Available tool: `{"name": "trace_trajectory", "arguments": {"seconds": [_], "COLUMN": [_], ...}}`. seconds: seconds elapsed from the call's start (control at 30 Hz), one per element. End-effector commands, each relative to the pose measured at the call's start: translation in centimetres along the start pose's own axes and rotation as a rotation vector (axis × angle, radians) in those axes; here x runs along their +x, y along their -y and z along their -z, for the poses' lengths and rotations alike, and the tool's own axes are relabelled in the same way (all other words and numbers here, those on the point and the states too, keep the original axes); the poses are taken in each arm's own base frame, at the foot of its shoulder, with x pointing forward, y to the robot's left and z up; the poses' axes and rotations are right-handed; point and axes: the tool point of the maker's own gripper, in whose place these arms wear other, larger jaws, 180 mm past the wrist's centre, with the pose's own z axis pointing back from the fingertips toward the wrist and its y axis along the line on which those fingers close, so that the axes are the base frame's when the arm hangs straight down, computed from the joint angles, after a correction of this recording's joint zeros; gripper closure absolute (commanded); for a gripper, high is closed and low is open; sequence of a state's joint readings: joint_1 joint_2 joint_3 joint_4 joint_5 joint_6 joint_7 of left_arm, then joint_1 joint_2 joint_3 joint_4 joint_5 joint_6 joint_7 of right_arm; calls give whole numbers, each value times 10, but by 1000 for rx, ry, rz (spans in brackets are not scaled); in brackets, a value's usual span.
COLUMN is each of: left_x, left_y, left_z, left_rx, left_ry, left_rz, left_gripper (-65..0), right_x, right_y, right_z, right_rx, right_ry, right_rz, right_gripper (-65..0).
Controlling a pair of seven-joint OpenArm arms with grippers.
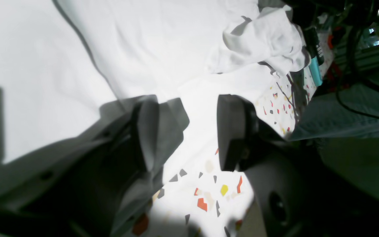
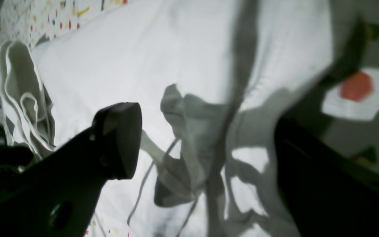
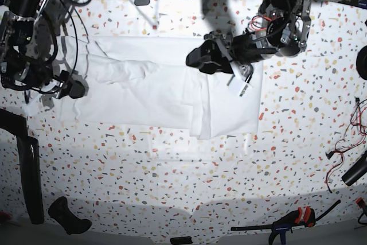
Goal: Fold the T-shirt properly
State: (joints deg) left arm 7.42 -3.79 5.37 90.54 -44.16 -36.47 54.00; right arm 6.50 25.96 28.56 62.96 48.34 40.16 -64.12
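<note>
The white T-shirt [image 3: 149, 93] lies spread across the back of the speckled table [image 3: 172, 187], with an extra layer folded over at its right end. My left gripper [image 3: 239, 81] hovers low over that right end. In the left wrist view the left gripper [image 1: 188, 133] is open, and the T-shirt [image 1: 143, 49] lies below its fingers [image 1: 145, 131]. My right gripper [image 3: 71, 87] is at the shirt's left edge. In the right wrist view the right gripper [image 2: 206, 151] is wide open over a crumpled bit of the T-shirt [image 2: 189, 131], gripping nothing.
A blue-and-black clamp [image 3: 292, 222] and a black handle [image 3: 69, 216] lie near the front edge. A black bar [image 3: 28, 170] stands at the left. Red and black cables [image 3: 344, 142] trail at the right edge. A teal tool [image 1: 315, 70] lies beyond the shirt's bunched sleeve.
</note>
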Motion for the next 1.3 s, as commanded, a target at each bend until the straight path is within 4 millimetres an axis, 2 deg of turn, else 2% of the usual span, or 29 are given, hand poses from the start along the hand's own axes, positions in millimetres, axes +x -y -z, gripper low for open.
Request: {"name": "trace_trajectory", "arguments": {"seconds": [0.0,0.07,0.1,0.13,0.23,0.27,0.3,0.4,0.57,0.63,0.77,0.93,1.0,1.17,1.27], "left_x": [16,16,16,16,16,16,16,16,16,16,16,21,36,103,120], "left_y": [7,7,7,7,7,7,7,7,7,7,7,3,8,38,23], "left_z": [-1,-1,-1,-1,-1,-1,-1,-1,-1,-1,-1,-1,-5,-38,-59], "left_rx": [-24,-24,-24,-24,-25,-25,-24,-25,-25,-25,-24,1,3,51,226], "left_ry": [49,49,49,48,49,48,48,48,47,47,46,-6,-5,177,178], "left_rz": [25,25,25,25,25,25,25,25,25,25,25,85,144,404,629], "left_gripper": [-280,-280,-280,-280,-280,-280,-280,-280,-280,-280,-280,-279,-279,-279,-279], "right_x": [-11,-17,-18,-20,-21,-21,-21,-20,-8,5,45,76,84,95,95], "right_y": [2,0,0,1,1,0,0,-6,-32,-43,-64,-72,-72,-75,-75], "right_z": [0,1,1,1,1,1,0,1,-2,-4,-9,-14,-15,-18,-18], "right_rx": [-15,-13,-13,-14,-13,-13,-13,22,149,192,270,269,255,254,255], "right_ry": [-73,-106,-116,-124,-129,-130,-130,-125,-129,-107,-5,46,53,73,73], "right_rz": [-14,-20,-20,-20,-19,-20,-20,-10,-3,-14,-39,-81,-94,-110,-109], "right_gripper": [-466,-462,-439,-383,-104,-31,0,0,0,0,0,0,0,0,0]}}
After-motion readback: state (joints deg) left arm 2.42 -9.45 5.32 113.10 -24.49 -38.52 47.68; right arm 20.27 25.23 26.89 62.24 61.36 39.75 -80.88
